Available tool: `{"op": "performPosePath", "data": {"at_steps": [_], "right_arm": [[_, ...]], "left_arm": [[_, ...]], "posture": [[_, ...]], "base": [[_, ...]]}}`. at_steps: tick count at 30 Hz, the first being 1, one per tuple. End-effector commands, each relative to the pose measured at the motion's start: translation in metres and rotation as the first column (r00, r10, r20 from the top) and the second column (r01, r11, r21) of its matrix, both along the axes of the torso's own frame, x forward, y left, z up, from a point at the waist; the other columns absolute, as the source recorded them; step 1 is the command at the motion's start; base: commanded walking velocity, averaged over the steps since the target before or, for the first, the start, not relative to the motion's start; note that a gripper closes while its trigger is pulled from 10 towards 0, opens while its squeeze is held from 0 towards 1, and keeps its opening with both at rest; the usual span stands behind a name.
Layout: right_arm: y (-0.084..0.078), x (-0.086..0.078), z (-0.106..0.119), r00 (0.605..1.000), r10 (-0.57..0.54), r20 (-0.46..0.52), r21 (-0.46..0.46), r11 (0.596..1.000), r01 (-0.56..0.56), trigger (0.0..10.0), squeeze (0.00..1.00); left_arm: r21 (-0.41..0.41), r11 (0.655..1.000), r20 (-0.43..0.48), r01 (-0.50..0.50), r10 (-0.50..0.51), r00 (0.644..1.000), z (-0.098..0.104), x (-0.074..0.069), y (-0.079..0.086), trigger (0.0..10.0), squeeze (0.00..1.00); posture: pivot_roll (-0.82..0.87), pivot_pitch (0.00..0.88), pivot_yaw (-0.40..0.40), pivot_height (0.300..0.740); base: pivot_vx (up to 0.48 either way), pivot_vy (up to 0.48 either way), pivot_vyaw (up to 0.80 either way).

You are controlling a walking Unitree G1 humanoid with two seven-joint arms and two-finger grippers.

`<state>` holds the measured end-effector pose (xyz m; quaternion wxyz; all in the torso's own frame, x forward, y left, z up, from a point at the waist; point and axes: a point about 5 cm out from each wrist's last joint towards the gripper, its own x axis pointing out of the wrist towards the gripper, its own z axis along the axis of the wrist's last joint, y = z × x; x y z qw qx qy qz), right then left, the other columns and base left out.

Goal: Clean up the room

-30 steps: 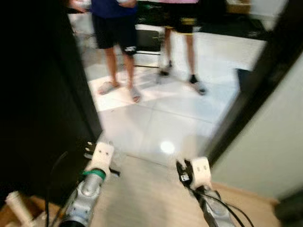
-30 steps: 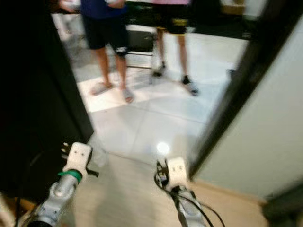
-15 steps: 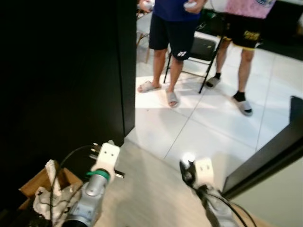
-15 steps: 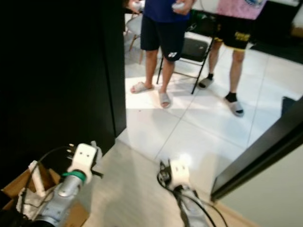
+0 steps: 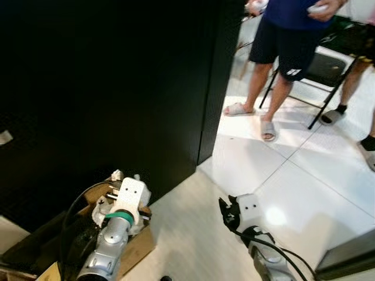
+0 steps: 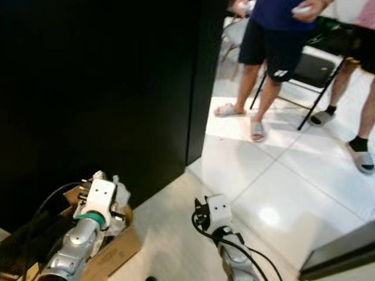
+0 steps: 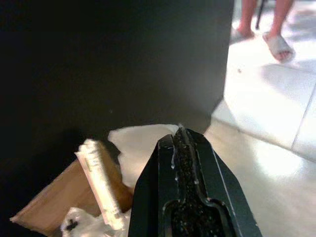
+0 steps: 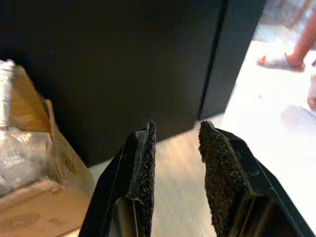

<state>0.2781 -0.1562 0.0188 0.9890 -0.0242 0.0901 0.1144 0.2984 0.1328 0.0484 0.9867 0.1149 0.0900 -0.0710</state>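
An open cardboard box (image 5: 136, 249) of crumpled white trash (image 8: 15, 153) sits on the pale wood floor against a black wall. My left gripper (image 7: 180, 134) hangs just above the box. It is shut, with a white scrap (image 7: 143, 144) sticking out past its tips. A rolled paper (image 7: 101, 186) stands in the box beside it. My right gripper (image 8: 177, 132) is held low over the floor to the right of the box. Its pads (image 8: 146, 163) stand a little apart with nothing between them.
The tall black wall (image 5: 105, 82) takes up the left side, and its corner (image 5: 208, 117) meets white tiles (image 5: 304, 187). Two people (image 5: 281, 52) in sandals stand by a black folding chair (image 5: 325, 67) at the far right. Black cables (image 5: 70, 228) trail along my left arm.
The camera has swung left, so the people have slid to the right and the box now lies under my left arm. Both grippers have swung with the camera.
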Motion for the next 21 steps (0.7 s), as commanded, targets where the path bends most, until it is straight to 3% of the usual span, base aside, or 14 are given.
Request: {"op": "performPosePath", "data": {"at_steps": [1,21], "right_arm": [[0.0029,-0.0069,-0.0083,0.999,0.006,-0.037,0.003,1.000,-0.006,10.0,0.00],[0.0032,-0.0071,-0.0086,0.999,0.006,-0.039,0.004,1.000,-0.006,10.0,0.00]], "left_arm": [[0.018,1.000,-0.037,-0.017,0.018,0.999,-0.0083,-0.0050,0.0067,10.0,0.00],[0.018,0.999,-0.036,-0.028,0.028,0.999,-0.0074,-0.0035,0.0071,10.0,0.00]], "posture": [[-0.04,0.031,0.039,0.740],[-0.04,0.032,0.039,0.740]], "base": [[0.000,0.000,0.80],[0.000,0.000,0.80]]}}
